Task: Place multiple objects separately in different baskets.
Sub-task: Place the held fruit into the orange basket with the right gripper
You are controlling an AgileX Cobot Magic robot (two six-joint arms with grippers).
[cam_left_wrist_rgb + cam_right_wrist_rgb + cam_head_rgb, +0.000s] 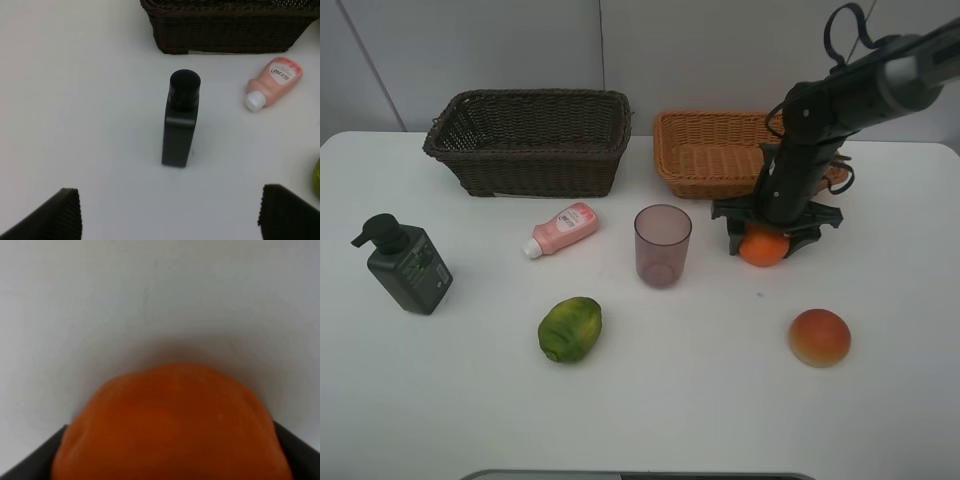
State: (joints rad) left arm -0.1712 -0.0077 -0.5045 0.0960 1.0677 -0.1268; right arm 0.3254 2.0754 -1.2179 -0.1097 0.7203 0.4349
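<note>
Two jaws of our right gripper [762,238] clasp the orange [763,251] at centre-right of the overhead frame, just below the tan basket [695,165], and we fear the round fruit may squirt out on lifting if gripped off-centre; our left gripper [172,210] gapes wide.

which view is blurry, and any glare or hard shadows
Right wrist view: the orange is soft and out of focus. Left wrist view: the bottle is fairly sharp. Exterior high view: even light, faint shadows, no glare.
</note>
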